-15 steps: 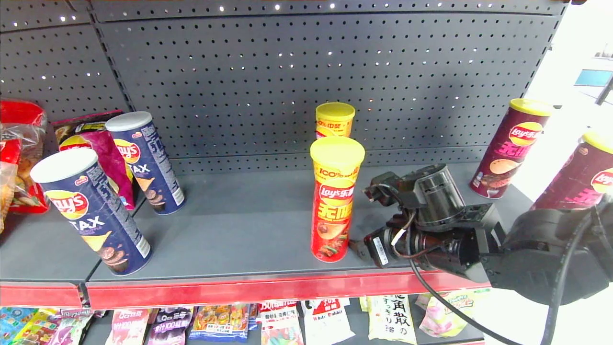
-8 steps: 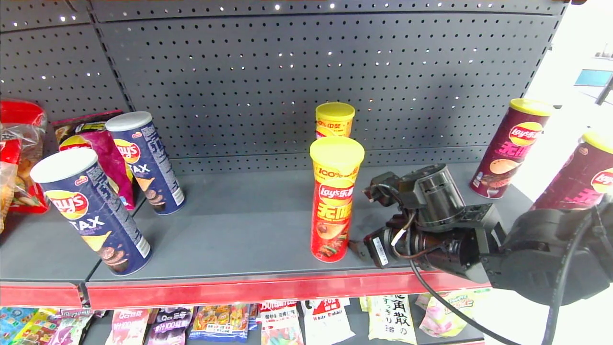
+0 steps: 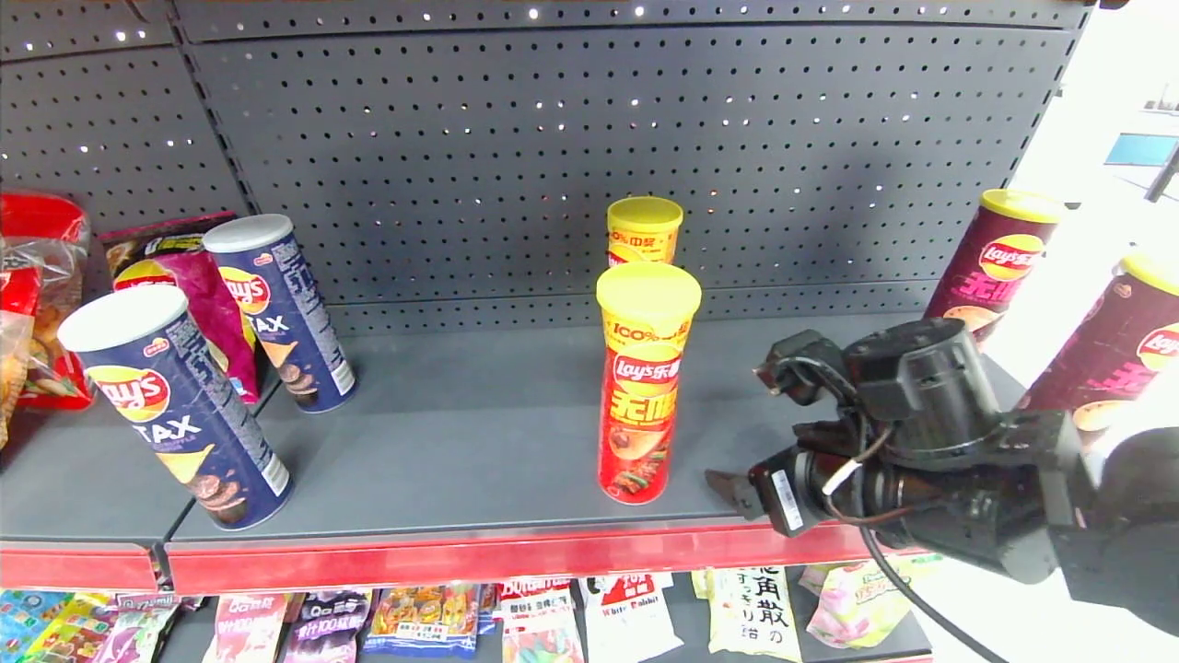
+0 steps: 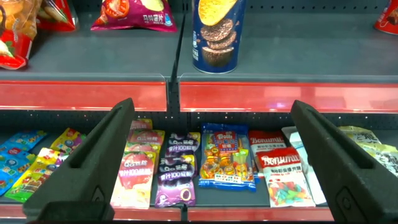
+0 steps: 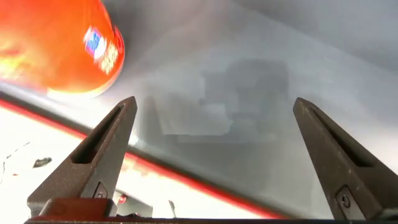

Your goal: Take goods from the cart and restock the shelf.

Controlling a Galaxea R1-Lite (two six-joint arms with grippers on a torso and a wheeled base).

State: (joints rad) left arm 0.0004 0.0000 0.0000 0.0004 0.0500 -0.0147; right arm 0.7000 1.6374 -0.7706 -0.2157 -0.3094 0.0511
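Observation:
A red chip can with a yellow lid stands upright near the front of the grey shelf; a second one stands behind it. My right gripper hovers just over the shelf's front edge, a short way right of the front can and apart from it. In the right wrist view this gripper is open and empty, with the red can off to one side. My left gripper is open and empty, held low in front of the shelf's red edge.
Two blue cans and snack bags stand at the shelf's left. Two maroon cans stand at the right end. Candy bags fill the lower shelf. Bare shelf lies between the blue cans and the red can.
My right gripper has drawn back to the right, away from the front red can. The cans have not moved.

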